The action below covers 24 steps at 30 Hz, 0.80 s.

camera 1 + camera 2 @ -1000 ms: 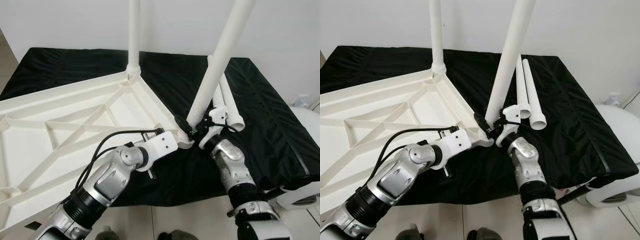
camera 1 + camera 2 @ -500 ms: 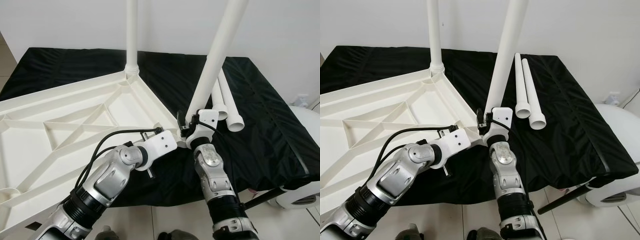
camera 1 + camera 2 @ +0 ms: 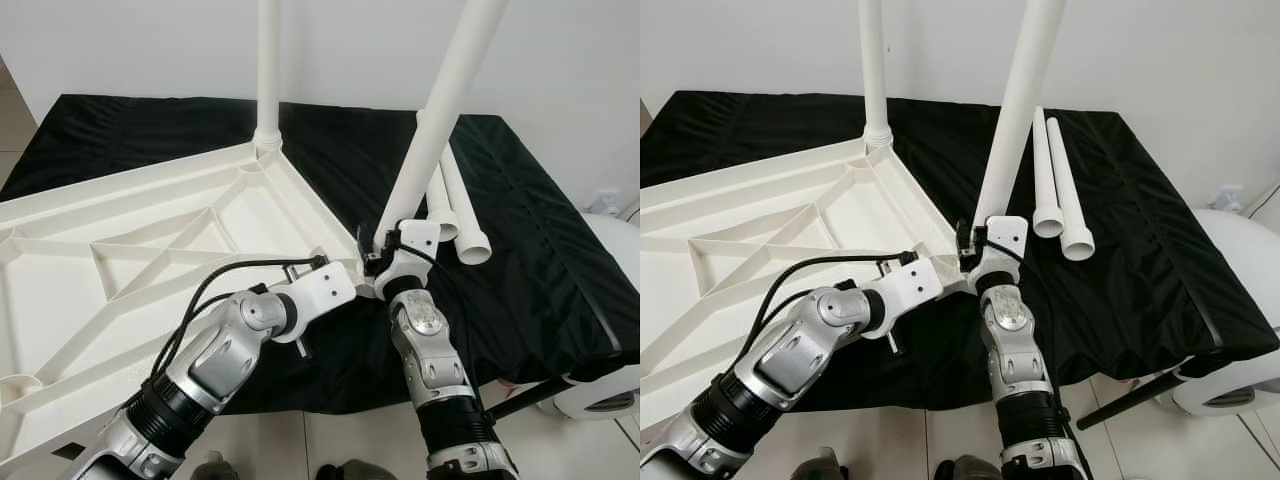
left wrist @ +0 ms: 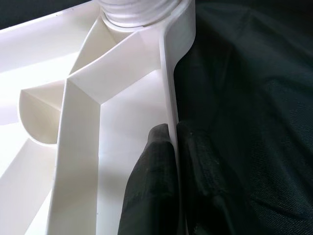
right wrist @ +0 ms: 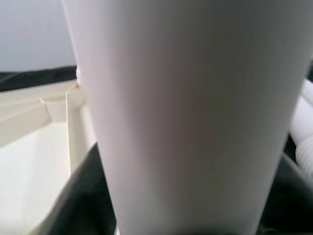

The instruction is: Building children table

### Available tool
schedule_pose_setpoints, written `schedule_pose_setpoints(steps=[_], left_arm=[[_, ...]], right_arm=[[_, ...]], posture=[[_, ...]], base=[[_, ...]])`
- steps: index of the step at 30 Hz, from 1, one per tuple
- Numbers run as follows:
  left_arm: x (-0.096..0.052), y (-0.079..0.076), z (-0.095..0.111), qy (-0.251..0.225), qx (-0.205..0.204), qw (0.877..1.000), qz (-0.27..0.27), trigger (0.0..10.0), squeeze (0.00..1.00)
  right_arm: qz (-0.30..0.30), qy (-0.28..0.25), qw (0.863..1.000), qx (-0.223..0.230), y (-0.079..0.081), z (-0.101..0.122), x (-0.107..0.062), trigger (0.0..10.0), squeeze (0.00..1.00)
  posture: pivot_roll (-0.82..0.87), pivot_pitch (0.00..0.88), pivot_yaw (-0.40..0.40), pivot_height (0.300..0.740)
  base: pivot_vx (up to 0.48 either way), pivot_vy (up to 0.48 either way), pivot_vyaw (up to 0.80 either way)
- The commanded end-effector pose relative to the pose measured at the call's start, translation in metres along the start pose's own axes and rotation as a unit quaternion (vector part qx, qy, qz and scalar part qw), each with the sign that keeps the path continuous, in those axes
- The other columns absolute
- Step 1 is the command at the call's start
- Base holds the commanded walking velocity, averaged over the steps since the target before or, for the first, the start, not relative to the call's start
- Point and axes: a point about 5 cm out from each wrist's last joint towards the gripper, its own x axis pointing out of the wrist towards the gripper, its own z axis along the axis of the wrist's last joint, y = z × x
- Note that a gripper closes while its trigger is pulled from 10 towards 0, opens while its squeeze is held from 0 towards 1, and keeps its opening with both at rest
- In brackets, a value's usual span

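We see the white tabletop (image 3: 150,240) lying upside down across a black cloth (image 3: 520,230), its ribbed underside up and its near corner reaching toward us but short of the cloth's near edge. It looks like stiff, light moulded plastic, smooth enough to slip, so the thin rim is the sensible place to hold. One leg (image 3: 268,70) stands upright in the far corner socket. A second leg (image 3: 1018,110) leans over the near corner socket, not yet square; we judge it a hollow, rigid tube best gripped low near its base. Two spare legs (image 3: 1065,190) lie side by side toward the cloth's right edge. Our left gripper (image 4: 168,161) is pinched on the tabletop's rim near that corner, and our right gripper (image 3: 385,255) is clenched around the leaning leg's lower end.
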Motion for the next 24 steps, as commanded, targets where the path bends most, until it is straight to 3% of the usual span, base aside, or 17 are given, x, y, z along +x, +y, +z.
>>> schedule_pose_setpoints(steps=[1, 5, 6, 10, 13, 15, 19, 24], left_arm=[[0.0, -0.001, 0.012, -0.031, 0.028, 0.999, 0.008, 10.0, 0.0], [0.0, -0.001, 0.012, -0.031, 0.029, 0.999, 0.008, 10.0, 0.0], [0.0, -0.001, 0.012, -0.031, 0.029, 0.999, 0.008, 10.0, 0.0], [-0.001, -0.001, 0.012, -0.03, 0.029, 0.999, 0.008, 10.0, 0.0], [-0.001, 0.0, 0.012, -0.03, 0.029, 0.999, 0.009, 10.0, 0.0], [-0.001, 0.0, 0.012, -0.03, 0.03, 0.999, 0.009, 10.0, 0.0], [-0.002, 0.0, 0.012, -0.03, 0.031, 0.999, 0.008, 10.0, 0.0], [-0.001, 0.0, 0.013, -0.031, 0.031, 0.999, 0.007, 10.0, 0.0]], right_arm=[[0.005, -0.001, 1.0, 0.008, -0.002, 0.0, -0.001, 10.0, 1.0], [0.029, 0.003, 0.999, 0.019, -0.005, 0.0, -0.002, 10.0, 1.0], [0.036, 0.004, 0.999, 0.016, -0.006, 0.0, -0.002, 10.0, 0.0], [0.063, 0.009, 0.998, 0.017, -0.01, -0.002, -0.003, 10.0, 0.0], [0.136, 0.013, 0.99, 0.02, -0.018, -0.003, -0.005, 10.0, 0.0], [0.143, 0.014, 0.989, 0.02, -0.019, -0.003, -0.006, 10.0, 0.0], [0.222, 0.006, 0.975, 0.009, -0.042, 0.006, -0.002, 10.0, 0.0], [0.266, 0.013, 0.964, 0.021, -0.064, 0.013, 0.002, 10.0, 0.0]], posture=[[0.04, 0.0, -0.085, 0.74], [0.04, 0.0, -0.083, 0.74], [0.04, 0.0, -0.081, 0.74], [0.04, 0.0, -0.081, 0.74], [0.04, 0.0, -0.079, 0.74], [0.04, 0.0, -0.079, 0.74], [0.04, 0.0, -0.075, 0.74], [0.04, 0.0, -0.073, 0.74]], base=[[0.0, 0.0, 0.0], [0.0, 0.0, 0.0], [0.0, 0.0, 0.0], [0.0, 0.0, 0.0], [0.0, 0.0, 0.0], [0.0, 0.0, 0.0], [0.0, 0.0, 0.0], [0.0, 0.0, 0.0]])
